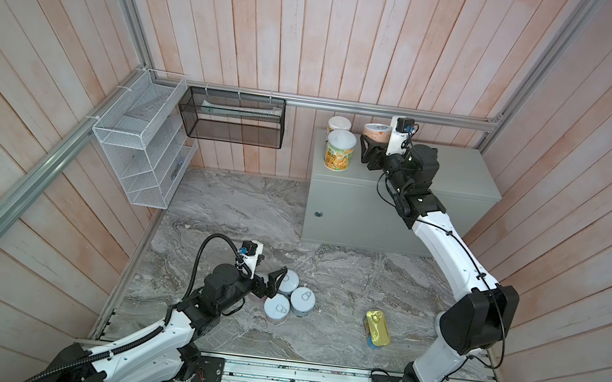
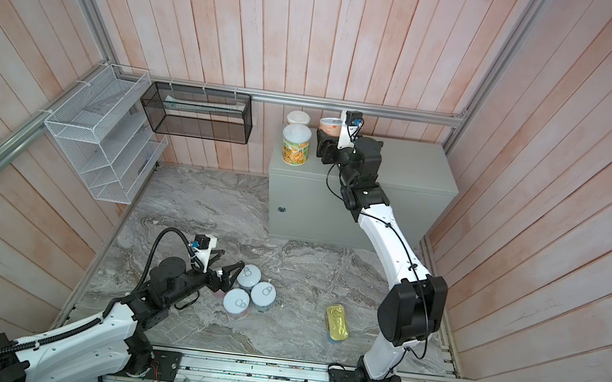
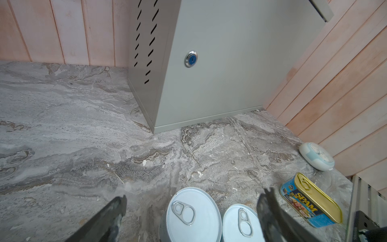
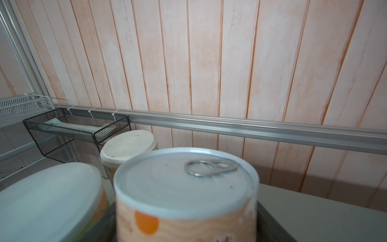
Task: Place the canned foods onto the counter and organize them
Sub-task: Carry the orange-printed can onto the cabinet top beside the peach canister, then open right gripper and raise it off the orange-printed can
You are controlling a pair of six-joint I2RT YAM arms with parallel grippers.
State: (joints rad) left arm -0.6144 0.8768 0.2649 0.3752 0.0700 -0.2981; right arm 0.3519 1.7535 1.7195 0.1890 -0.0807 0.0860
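My right gripper [image 1: 374,140] is shut on an orange-labelled pull-tab can [image 4: 184,194] over the back of the grey counter [image 1: 459,172], next to two white-lidded cans [image 1: 340,150] [image 1: 339,124]. Whether the held can rests on the top I cannot tell. Three pale pull-tab cans [image 2: 249,275] [image 2: 263,295] [image 2: 236,302] stand clustered on the marble floor. My left gripper [image 3: 193,201] is open and low beside them, with one can [image 3: 194,215] between its fingers and another [image 3: 240,224] at the right finger. A gold oblong tin [image 1: 378,327] lies to the right.
A round white clock [image 3: 317,156] lies by the right wall. A black mesh basket [image 1: 231,118] and a white wire rack [image 1: 142,138] hang on the left walls. The counter's front carries a round lock [image 3: 191,59]. An aluminium rail [image 1: 312,377] runs along the front edge.
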